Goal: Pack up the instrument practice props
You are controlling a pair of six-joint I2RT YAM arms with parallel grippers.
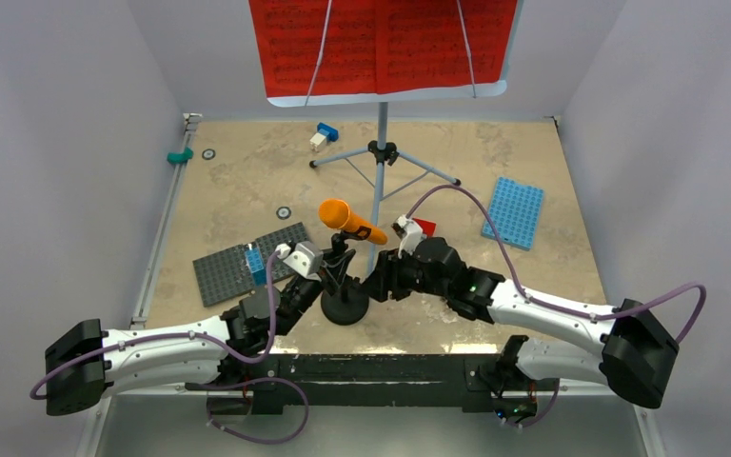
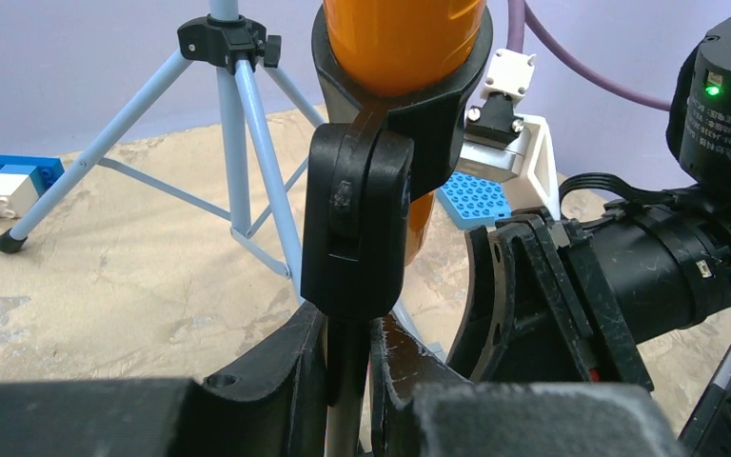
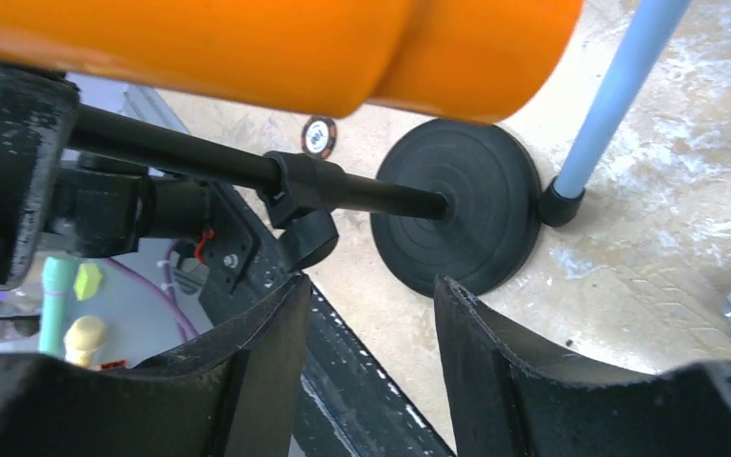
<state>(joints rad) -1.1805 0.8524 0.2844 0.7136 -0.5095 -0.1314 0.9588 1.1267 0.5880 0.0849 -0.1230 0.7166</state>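
Clamping the mic stand (image 1: pixel 345 307), left claw (image 2: pixel 347 354) sits well above the table.

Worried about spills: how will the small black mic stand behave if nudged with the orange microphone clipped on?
Probably top-heavy: the orange toy microphone sits clipped high above the small round base of the mic stand, so it may tip. The smooth microphone may roll if freed. The left gripper, shut on the thin pole, likely steadies it.

Pale grey walls (image 1: pixel 67 114); mottled tan tabletop (image 1: pixel 247 186)
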